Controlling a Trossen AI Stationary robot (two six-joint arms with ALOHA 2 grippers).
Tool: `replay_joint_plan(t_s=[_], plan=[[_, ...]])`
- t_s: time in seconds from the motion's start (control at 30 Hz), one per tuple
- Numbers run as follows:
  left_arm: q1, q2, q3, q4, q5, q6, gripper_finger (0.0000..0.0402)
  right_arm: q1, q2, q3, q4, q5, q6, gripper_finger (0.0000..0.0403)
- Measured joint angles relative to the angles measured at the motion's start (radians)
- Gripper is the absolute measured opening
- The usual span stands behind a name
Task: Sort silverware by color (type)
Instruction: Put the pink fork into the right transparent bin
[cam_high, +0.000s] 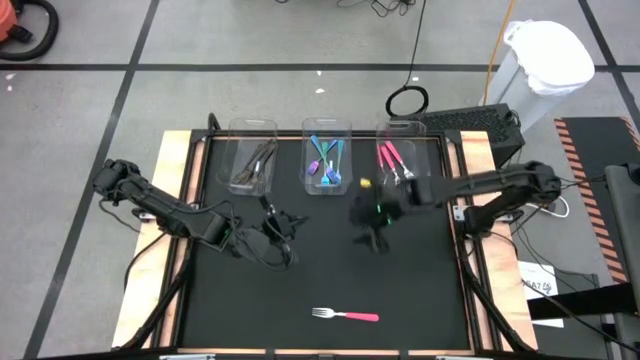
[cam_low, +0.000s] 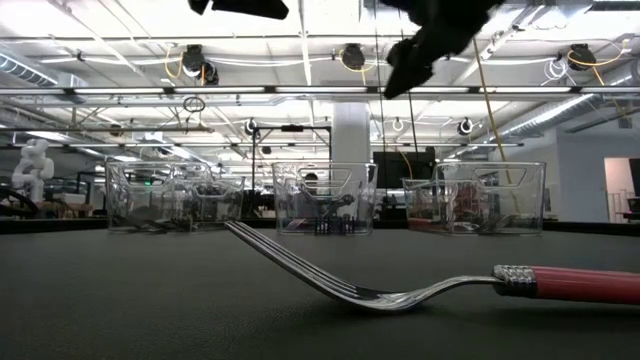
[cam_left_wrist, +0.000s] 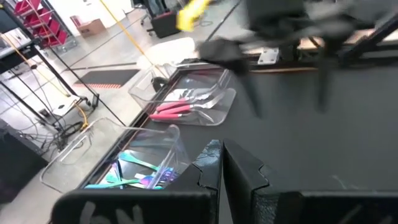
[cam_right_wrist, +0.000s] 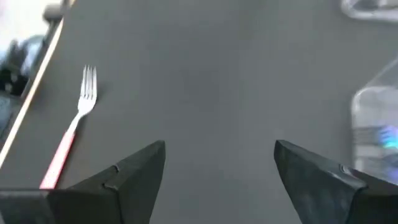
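Hovering above the middle of the table (cam_high: 250, 300), the right gripper (cam_high: 373, 238) has its fingers spread wide and empty. The pink fork (cam_high: 345, 316) lies flat, below and well apart from it. The left gripper (cam_high: 283, 236) waits nearby, its fingers pressed together.
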Motion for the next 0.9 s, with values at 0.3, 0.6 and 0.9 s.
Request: replay_joint_plan(t_s=[0.3,0.6,0.9], plan=[[-0.007,0.0,0.001,0.113,0.0,-0.039,0.0019,0.332,0.0,-0.179,0.12,0.168,0.182,0.0299],[-0.054,0.028,0.002,0.119,0.031,-0.286,0.0019,0.495,0.0,-0.493,0.581,0.227,0.313,0.0299],[-0.122,0.181,0.004,0.279,0.079,-0.298,0.0019,0.598,0.005,-0.544,0.818,0.355,0.284,0.0299]])
